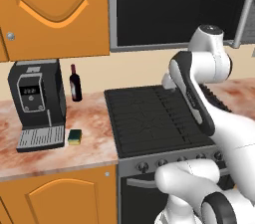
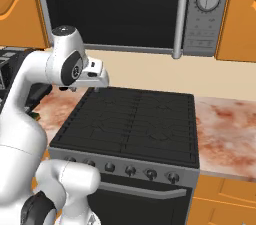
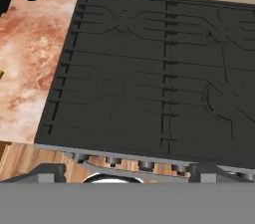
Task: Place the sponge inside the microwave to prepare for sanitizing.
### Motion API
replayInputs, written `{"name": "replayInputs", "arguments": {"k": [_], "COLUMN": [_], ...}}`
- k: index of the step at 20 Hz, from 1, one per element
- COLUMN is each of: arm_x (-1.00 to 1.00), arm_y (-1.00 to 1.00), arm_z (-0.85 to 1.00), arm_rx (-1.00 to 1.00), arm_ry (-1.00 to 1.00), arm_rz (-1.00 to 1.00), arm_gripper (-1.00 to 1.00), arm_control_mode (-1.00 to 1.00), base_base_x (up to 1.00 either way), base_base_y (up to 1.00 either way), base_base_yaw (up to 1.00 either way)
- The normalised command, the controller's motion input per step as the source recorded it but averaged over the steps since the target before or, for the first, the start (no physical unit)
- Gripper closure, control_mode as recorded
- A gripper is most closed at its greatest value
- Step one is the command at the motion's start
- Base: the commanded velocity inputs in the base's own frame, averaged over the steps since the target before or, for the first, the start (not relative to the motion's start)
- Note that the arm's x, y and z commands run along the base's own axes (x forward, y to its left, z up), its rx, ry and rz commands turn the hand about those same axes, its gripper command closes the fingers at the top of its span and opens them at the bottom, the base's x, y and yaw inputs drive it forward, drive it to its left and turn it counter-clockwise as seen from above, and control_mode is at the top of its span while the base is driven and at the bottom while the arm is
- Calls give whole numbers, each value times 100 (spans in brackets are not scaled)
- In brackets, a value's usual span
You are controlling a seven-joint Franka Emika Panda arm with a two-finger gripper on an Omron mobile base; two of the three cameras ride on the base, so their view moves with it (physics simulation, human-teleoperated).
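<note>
Sponge beside coffee machine

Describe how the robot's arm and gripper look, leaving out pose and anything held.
The arm is glossy white, built of rounded, bulbous links with dark grey to black bands at the joints. No cables show, but there are markings on the dark bands. The gripper shows as two small dark grey finger tips.

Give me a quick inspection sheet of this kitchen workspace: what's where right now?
Surface: marbled counter either side of a black stove.
Job's things: sponge on the counter beside the coffee machine; microwave above the stove, door shut.
Clutter: wine bottle upright near the wall.
Hand: hand open, holding nothing, above the stove's left edge.
Cables: nothing seen.
Surroundings: orange cabinets above and below.
</note>
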Motion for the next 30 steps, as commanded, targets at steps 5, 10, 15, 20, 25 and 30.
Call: {"name": "replayInputs", "arguments": {"k": [5,10,15,20,25,30], "arm_x": [-50,-51,-69,-27,-4,57], "arm_y": [-55,-50,-57,-56,-43,-55], "arm_z": [34,68,70,85,55,22], "arm_rx": [0,1,3,1,0,0], "arm_ry": [-26,-35,-44,-26,-2,13], "arm_rz": [-13,-20,-19,-6,0,0], "arm_gripper": [-100,-100,-100,-100,-100,-100], "arm_control_mode": [-100,-100,-100,-100,-100,-100], "base_base_x": [0,0,0,0,0,0], "base_base_y": [0,0,0,0,0,0], "base_base_yaw": [0,0,0,0,0,0]}}
